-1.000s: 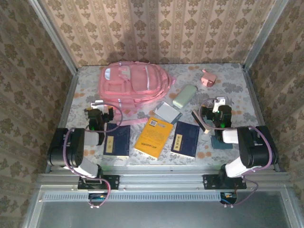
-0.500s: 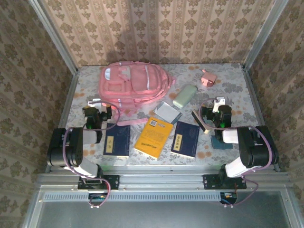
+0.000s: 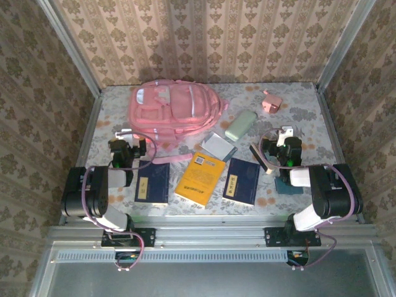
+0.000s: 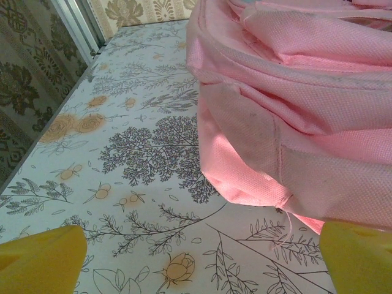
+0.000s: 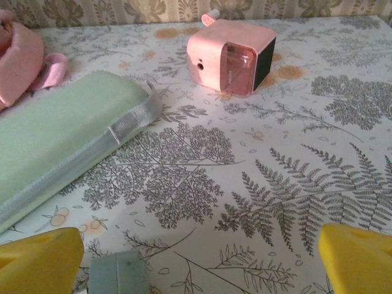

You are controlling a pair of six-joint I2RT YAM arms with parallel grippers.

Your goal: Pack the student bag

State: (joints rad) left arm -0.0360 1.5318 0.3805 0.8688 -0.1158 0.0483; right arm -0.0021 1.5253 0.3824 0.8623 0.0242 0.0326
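Observation:
The student bag (image 3: 173,110), a large pink backpack, lies flat at the back left of the table. Its lower corner (image 4: 294,104) looms just ahead and to the right of my left gripper (image 4: 202,263), which stands open with only tabletop between its yellow fingertips (image 4: 40,257). In the top view the left gripper (image 3: 127,146) sits at the bag's near left corner. My right gripper (image 3: 278,146) is open and empty over the right side of the table. Its wrist view has the gripper (image 5: 199,263) facing a green pencil case (image 5: 61,135) and a pink sharpener box (image 5: 231,56).
Near the front lie a dark blue book (image 3: 153,182), a yellow book (image 3: 200,179) and another blue book (image 3: 242,180). A grey case (image 3: 219,146) and the green pencil case (image 3: 241,125) sit mid-table. A small grey-green block (image 5: 119,272) lies by my right fingertip. Walls enclose the table (image 3: 309,117).
My left gripper has barely moved near the bag's corner. The right arm and the objects have not moved.

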